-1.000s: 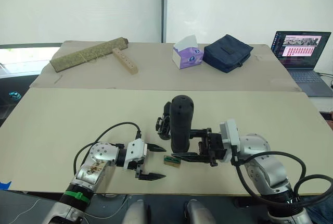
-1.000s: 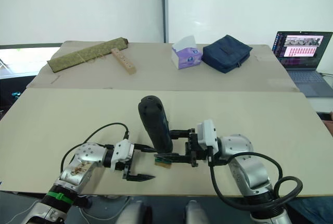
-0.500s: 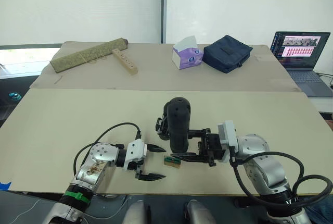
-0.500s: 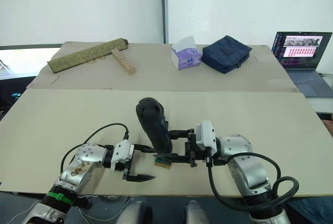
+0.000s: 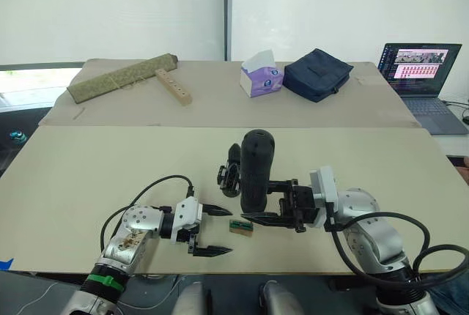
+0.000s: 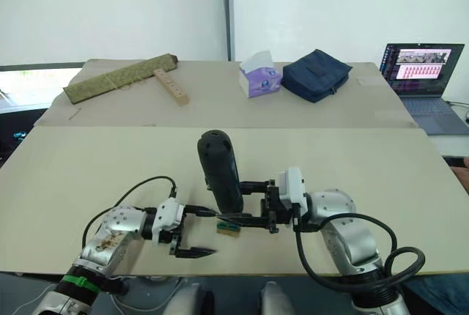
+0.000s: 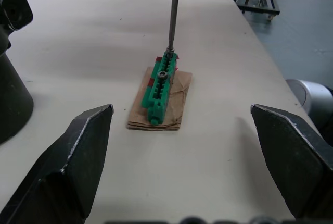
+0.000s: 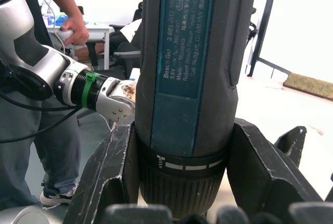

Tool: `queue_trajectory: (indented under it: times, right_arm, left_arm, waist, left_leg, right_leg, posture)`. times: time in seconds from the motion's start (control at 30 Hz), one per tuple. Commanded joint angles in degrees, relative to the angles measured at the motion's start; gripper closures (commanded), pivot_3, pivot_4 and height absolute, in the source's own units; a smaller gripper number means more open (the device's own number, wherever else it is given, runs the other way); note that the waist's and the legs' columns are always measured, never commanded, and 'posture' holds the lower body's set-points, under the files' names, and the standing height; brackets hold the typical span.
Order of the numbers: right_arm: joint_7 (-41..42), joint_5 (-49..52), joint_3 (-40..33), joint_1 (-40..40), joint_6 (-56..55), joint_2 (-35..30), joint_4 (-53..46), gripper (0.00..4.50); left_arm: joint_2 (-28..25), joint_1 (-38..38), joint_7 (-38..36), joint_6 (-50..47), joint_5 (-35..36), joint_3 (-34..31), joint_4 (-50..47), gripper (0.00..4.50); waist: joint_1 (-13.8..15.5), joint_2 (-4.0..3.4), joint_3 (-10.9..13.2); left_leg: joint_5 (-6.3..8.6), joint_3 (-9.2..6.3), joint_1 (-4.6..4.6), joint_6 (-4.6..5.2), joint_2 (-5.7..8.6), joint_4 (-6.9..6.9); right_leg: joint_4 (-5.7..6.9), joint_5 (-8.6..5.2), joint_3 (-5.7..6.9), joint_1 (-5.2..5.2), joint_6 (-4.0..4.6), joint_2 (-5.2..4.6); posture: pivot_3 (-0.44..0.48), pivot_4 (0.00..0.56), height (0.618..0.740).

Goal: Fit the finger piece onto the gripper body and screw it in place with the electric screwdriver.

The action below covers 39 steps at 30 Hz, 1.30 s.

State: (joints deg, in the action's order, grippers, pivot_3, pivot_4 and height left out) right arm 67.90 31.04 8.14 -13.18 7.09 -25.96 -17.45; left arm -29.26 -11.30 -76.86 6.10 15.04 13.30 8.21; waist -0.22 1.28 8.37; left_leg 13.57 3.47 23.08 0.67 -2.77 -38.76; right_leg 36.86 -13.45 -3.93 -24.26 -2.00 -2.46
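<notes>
I hold the electric screwdriver (image 5: 256, 171) upright in my right tool (image 5: 276, 201), whose fingers are closed around its thick barrel. Its thin metal bit (image 7: 174, 11) points down onto a small green block (image 7: 159, 86) resting on a scrap of brown card near the front edge of the counter (image 5: 88, 168). The screwdriver looks heavy and rigid with a smooth casing, so I judge a firm grip low on the barrel suits it best.

My left tool (image 5: 210, 230) hovers just left of the block, fingers spread wide, holding nothing.

The gripper body (image 5: 230, 174) stands just behind and left of the screwdriver, partly hidden by it. It looks compact and stiff; I would take it by its chunky base. I cannot make out the finger piece.

Far across a second counter lie a rolled mat (image 5: 121, 78), a wooden strip with holes (image 5: 174, 86), a tissue box (image 5: 261, 77), a dark pouch (image 5: 317, 74) and a laptop (image 5: 422, 66), all well clear. A person (image 8: 49, 67) stands beyond my left arm.
</notes>
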Motion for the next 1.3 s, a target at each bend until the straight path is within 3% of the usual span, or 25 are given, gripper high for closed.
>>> queue_trajectory:
  times: [0.03, 0.57, 0.87, 1.07, 1.3]
  right_arm:
    - [-0.7, 3.9, -2.6, -2.6, 1.2, -0.3, -3.2, 2.58]
    - [-6.8, 13.1, -6.1, -9.8, 10.0, -0.7, -8.1, 2.58]
    - [-8.2, 17.1, -10.9, -18.5, 15.1, -2.2, -1.6, 2.58]
    - [-7.1, 15.2, -10.9, -23.1, 14.7, -0.8, 6.1, 2.58]
    - [-7.3, 11.4, -8.5, -26.8, 13.5, 3.8, 11.6, 2.58]
  left_arm:
    - [-0.6, 1.5, -1.3, -0.6, 1.8, -0.2, -0.6, 0.00]
    - [-8.0, 9.3, -1.6, -7.8, 16.0, -12.1, -16.6, 0.00]
    - [-11.8, 14.3, 0.9, -12.9, 21.7, -21.6, -19.8, 0.00]
    - [-11.7, 10.3, 6.1, -19.5, 25.4, -25.3, -19.0, 0.00]
    - [-10.7, 2.8, 7.3, -19.0, 21.2, -23.0, -12.7, 0.00]
  waist:
    - [-0.3, 0.00, 0.0]
    - [-0.6, 0.25, 0.2]
    - [-0.7, 0.31, 0.2]
    - [-0.4, 0.36, 0.3]
    - [-0.8, 0.36, 0.3]
  left_leg:
    - [0.00, 0.00, 0.00, 0.00, -0.01, 0.00]
    - [0.00, -0.03, 0.11, 0.00, -0.07, 0.01]
    - [0.00, -0.03, 0.10, 0.00, -0.10, 0.05]
    - [0.00, -0.03, 0.12, 0.00, -0.09, 0.07]
    - [0.00, 0.00, 0.15, 0.00, -0.08, 0.09]
  right_leg:
    - [0.01, 0.00, 0.00, 0.00, 0.00, 0.00]
    - [-0.02, 0.00, 0.01, -0.12, 0.01, -0.01]
    - [-0.02, -0.02, 0.02, -0.15, 0.06, -0.01]
    - [-0.02, -0.03, 0.04, -0.16, 0.06, -0.01]
    - [-0.02, -0.01, 0.05, -0.20, 0.07, 0.01]
  posture:
    - [0.000, 0.150, 0.740]
    - [0.000, 0.150, 0.740]
    - [0.000, 0.150, 0.740]
    - [0.000, 0.150, 0.740]
    - [0.000, 0.150, 0.740]
